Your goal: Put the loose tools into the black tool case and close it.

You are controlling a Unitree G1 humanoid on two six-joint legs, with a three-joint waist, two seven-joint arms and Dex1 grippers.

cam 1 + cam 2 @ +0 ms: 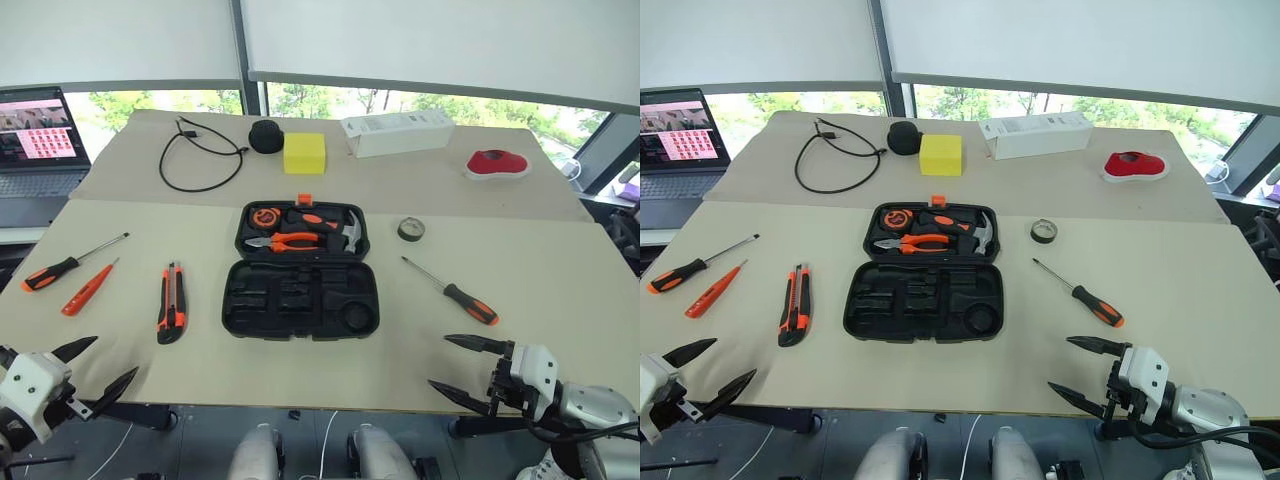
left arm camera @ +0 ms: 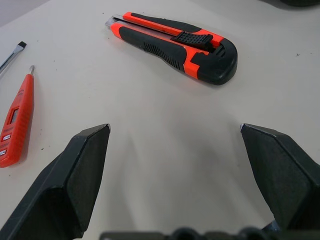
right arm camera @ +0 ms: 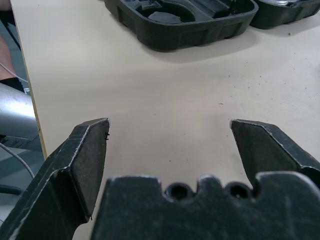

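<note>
Tool case point(image 1: 300, 285) lies open mid-table, pliers point(image 1: 285, 241) + hammer point(image 1: 350, 231) in far half. Utility knife point(image 1: 171, 302), tester screwdriver point(image 1: 88, 288), screwdriver point(image 1: 70, 264) lie to its left; 2nd screwdriver point(image 1: 455, 293) to its right. Left gripper point(image 1: 97, 370) + right gripper point(image 1: 452, 366) spread wide, holding nothing, at near table edge. No legible text.

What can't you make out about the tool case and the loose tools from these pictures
- Black tool case: the shapes of its empty moulded slots are too dark to read in the eye views; the right wrist view cuts off its far half.
- Tester screwdriver: cut off by the edge in the left wrist view.
- Black-and-orange screwdriver: just its tip enters the left wrist view.
</note>
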